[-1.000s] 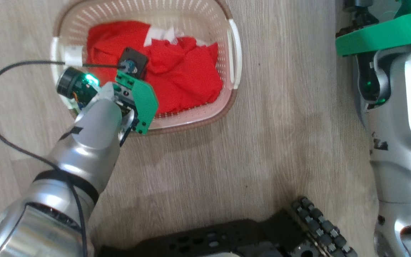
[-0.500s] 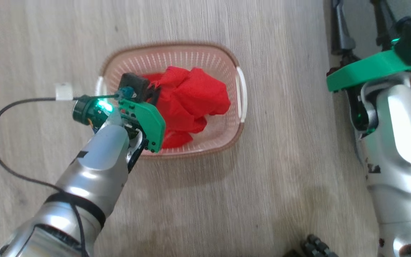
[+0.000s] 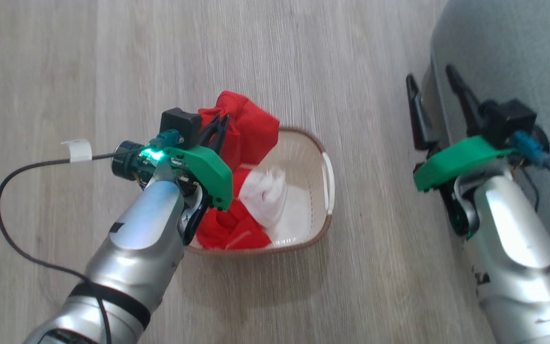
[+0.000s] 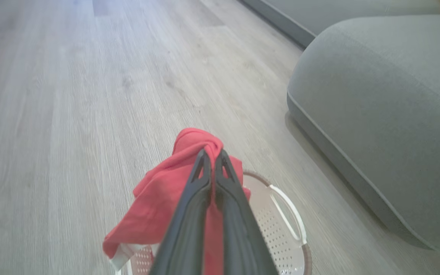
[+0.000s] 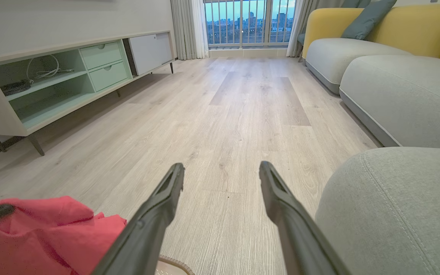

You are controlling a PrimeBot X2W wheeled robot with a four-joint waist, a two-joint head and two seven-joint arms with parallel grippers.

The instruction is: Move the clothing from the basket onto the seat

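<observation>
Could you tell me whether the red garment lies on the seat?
No, the left fingers hold the garment over the basket, off the seat.

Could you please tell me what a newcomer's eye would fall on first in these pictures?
The bright red clothing, pinched in the shut left gripper above the cream basket on the pale wood floor, its lower folds hanging into the basket. Next, the big grey-green seat to the robot's right, beside which the right gripper hangs open and empty.

Soft, even indoor light; head and left wrist views motion-blurred; faint shadow beneath the cream perforated plastic basket (image 3: 309, 155).
</observation>
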